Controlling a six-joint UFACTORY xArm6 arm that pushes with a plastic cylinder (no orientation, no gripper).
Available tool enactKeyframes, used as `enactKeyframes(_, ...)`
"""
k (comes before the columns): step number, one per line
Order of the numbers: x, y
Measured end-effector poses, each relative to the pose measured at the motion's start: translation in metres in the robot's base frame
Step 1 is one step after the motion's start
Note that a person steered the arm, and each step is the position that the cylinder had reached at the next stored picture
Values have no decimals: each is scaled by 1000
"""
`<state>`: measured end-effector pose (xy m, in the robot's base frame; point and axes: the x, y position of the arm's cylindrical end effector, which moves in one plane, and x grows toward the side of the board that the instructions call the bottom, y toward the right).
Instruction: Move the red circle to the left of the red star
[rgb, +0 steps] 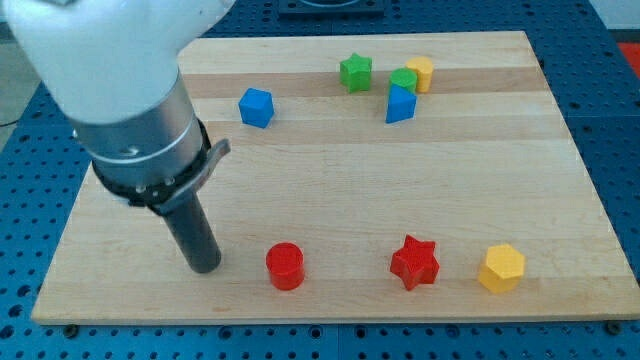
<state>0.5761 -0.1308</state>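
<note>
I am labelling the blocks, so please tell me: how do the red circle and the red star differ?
The red circle is a smooth round cylinder; the red star has pointed arms. The red circle lies nearer my tip, just to its right in the view; the red star lies farther right, beside the yellow hexagon. Both are red and rest near the board's bottom edge.

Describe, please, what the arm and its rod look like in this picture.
The arm's upper part is a smooth white shell. Below it sits a grey metal cylinder ringed by a black collar with a small grey tab at the view's right. A straight dark rod runs down to my tip. No cables or markings show.
</note>
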Motion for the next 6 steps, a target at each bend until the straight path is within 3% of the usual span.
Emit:
enactKeyframes(3,3,76)
enactKeyframes(6,3,93)
